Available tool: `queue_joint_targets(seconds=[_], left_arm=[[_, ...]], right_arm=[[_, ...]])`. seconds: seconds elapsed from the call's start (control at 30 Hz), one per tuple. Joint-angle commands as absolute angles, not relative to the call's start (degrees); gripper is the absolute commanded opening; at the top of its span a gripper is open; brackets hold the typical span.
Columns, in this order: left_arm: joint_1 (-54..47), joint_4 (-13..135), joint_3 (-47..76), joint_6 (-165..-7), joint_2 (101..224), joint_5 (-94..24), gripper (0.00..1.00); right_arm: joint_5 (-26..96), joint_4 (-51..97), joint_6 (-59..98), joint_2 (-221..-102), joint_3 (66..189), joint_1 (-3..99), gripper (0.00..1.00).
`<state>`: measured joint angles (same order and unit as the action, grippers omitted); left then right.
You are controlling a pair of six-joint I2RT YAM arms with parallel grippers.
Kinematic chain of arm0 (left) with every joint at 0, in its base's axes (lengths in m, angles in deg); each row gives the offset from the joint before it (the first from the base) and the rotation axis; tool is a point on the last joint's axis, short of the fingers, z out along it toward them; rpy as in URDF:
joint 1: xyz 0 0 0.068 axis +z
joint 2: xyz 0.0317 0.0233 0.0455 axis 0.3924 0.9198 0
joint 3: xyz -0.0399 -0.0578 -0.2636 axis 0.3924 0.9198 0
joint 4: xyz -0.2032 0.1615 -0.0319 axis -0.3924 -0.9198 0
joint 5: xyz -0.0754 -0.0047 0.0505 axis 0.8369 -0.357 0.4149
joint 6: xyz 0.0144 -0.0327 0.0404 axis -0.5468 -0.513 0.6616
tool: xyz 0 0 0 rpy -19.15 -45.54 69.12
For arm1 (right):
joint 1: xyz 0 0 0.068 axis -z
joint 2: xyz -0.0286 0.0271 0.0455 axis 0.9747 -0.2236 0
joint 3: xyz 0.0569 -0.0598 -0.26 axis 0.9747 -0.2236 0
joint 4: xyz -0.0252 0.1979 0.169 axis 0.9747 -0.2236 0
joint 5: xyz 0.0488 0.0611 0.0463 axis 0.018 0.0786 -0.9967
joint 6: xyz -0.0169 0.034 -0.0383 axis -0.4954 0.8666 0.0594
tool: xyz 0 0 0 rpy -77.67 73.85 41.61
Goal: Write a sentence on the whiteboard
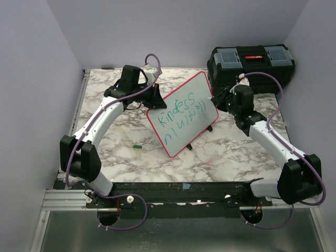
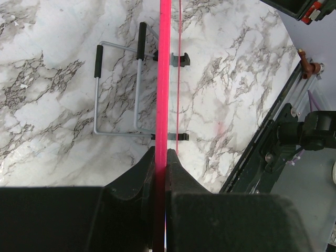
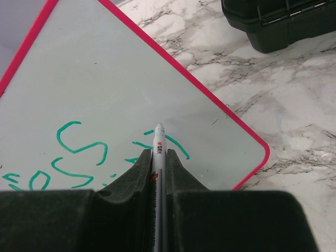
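Mid-counter, between the two arms, the whiteboard (image 1: 182, 119) stands tilted, one corner lowest and its face turned toward the near side. I read the sentence (image 1: 181, 116) in green marker on it, in two lines: the top line says "Kindess", the lower is a scribble I cannot make out for certain.

Left claw (image 2: 161, 157): clenched on the board's red rim at its far-left edge; the wrist view shows the rim edge-on between the fingers.

Right claw (image 3: 158, 157): grasping a marker (image 3: 159, 140), its tip at the board's face by the right end of the lettering. I cannot tell whether the tip touches.

A wire stand (image 2: 118, 89) with black grips sits on the counter (image 1: 220, 152) behind the board, holding it up. A black toolbox (image 1: 251, 62) sits at the far right. A small green piece (image 1: 137, 147) lies left of the board's near corner.
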<state>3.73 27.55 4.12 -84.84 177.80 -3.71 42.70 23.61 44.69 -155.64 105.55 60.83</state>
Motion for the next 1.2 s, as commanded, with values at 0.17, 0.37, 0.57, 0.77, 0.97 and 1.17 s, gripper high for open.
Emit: queue_joint_targets(seconds=[0.17, 0.37, 0.57, 0.77, 0.97, 1.17], left_arm=[[3.7, 27.1, 4.8, -82.2, 175.6, -7.7, 0.00], [3.7, 27.0, 4.7, -82.2, 175.9, -7.7, 0.00], [3.7, 27.1, 4.7, -82.1, 176.1, -7.7, 0.00], [3.7, 27.2, 4.7, -81.9, 176.4, -7.7, 0.00], [3.7, 27.2, 4.7, -81.7, 176.6, -7.9, 0.00], [3.7, 27.2, 4.7, -81.6, 176.9, -7.9, 0.00]], right_arm=[[42.9, 23.1, 44.2, -156.9, 103.5, 61.4, 0.01], [42.9, 25.0, 44.4, -158.2, 103.0, 61.4, 0.01], [43.0, 25.8, 44.4, -159.2, 102.8, 61.3, 0.01], [42.9, 26.6, 44.5, -160.7, 103.1, 61.4, 0.01], [43.0, 26.7, 44.3, -161.8, 104.1, 61.4, 0.01], [43.7, 26.7, 44.1, -162.4, 105.2, 61.3, 0.01]])
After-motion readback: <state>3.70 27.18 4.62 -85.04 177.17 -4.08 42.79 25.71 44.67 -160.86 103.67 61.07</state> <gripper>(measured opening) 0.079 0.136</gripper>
